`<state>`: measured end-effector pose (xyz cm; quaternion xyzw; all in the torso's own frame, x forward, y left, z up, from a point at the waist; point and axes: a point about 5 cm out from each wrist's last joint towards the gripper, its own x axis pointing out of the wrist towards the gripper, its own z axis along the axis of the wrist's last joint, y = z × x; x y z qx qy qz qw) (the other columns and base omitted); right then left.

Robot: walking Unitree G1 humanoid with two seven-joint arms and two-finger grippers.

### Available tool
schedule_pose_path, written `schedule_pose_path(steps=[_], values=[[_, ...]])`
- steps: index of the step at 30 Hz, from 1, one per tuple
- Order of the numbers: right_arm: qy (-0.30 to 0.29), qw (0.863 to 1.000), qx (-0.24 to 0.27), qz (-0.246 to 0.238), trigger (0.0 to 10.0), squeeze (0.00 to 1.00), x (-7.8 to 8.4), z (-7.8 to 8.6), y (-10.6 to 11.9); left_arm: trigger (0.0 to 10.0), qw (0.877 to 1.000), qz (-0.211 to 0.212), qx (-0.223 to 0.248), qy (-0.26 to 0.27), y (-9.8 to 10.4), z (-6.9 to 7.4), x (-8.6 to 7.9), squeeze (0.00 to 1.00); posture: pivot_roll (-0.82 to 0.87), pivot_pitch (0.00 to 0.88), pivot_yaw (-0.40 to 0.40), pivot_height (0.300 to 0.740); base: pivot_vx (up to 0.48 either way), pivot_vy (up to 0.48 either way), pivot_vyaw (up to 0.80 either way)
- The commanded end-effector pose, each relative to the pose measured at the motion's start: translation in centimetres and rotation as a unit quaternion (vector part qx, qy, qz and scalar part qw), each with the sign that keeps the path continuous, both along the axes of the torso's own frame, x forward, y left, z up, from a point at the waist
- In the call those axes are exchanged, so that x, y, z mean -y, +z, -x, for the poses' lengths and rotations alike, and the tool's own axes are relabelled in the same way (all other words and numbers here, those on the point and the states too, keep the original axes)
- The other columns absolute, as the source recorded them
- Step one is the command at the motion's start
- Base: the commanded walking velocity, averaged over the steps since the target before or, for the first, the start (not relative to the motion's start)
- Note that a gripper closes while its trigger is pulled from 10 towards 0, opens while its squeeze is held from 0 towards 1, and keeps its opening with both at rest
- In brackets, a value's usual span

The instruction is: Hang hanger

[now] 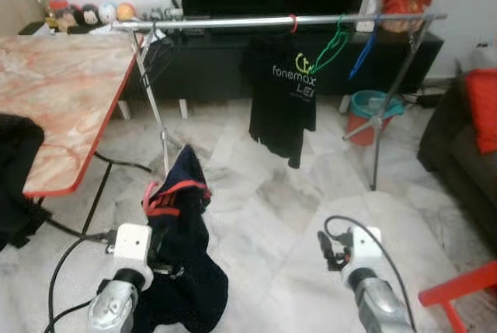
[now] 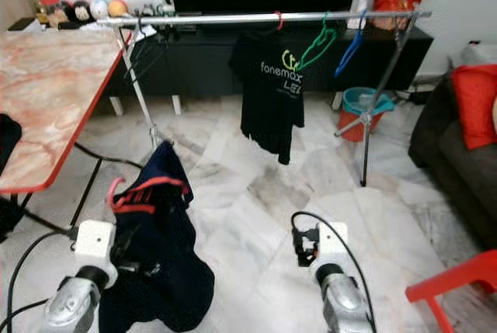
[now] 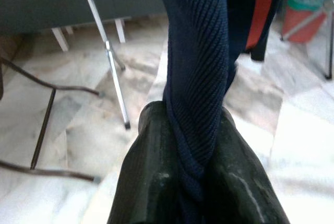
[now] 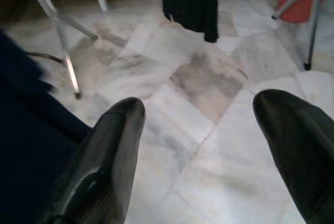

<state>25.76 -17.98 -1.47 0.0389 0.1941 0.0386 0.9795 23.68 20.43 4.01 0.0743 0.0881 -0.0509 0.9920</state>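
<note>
**Fig.: Navy garment on hanger, carried toward rail**

L to R, head views. Table (image 1: 54,92), marble top w/ red edge, at 10 o'clock. Left gripper (image 3: 201,182) at 7 o'clock: fingers pressed together on a twisted fold of the navy garment (image 1: 182,248), which rises above the wrist and hangs below it; the pinch sits partway down the cloth. A red hanger (image 1: 155,197) shows at the garment's collar, so the task's thing rides w/ the cloth, low and well short of the rail.

Rail (image 1: 272,21), a chrome bar on tripod legs, runs across 11–1 o'clock in front of the TV unit. On it: black tee (image 1: 283,100) at 12, then a green hanger (image 1: 332,46) and a blue hanger (image 1: 363,53), both bare. The stretch left of the tee looks free, a likely slot.

Right gripper (image 4: 201,145) at 5 o'clock: fingers spread wide over bare floor, holding nothing, seemingly kept ready to steady the hook. Bucket (image 1: 373,116) under the rail at 2 o'clock; sofa at 3.
</note>
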Motion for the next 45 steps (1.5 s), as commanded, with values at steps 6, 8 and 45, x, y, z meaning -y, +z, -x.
schedule_pose_path(steps=[6, 8, 45], values=[[0.053, 0.998, 0.025, 0.012, 10.0, 0.00, -0.3, -1.5, 1.7, 10.0, 0.998, 0.002, 0.024, -0.062, 2.3, -1.5, 0.9, 0.00, 0.16, 0.000, -0.044, 0.736, 0.000, 0.000, 0.00], [0.070, 0.997, 0.033, 0.010, 10.0, 0.00, -0.4, -2.1, 2.3, 10.0, 0.996, -0.004, 0.024, -0.091, 2.9, -2.1, 1.3, 0.00, 0.16, 0.000, -0.046, 0.736, 0.000, 0.000, 0.00], [0.390, 0.917, 0.083, -0.016, 10.0, 1.00, -3.0, -3.0, 8.5, 10.0, 0.948, 0.029, 0.025, -0.315, 9.3, -6.5, 6.8, 0.00, 0.15, 0.000, -0.027, 0.736, 0.000, 0.000, 0.00]])
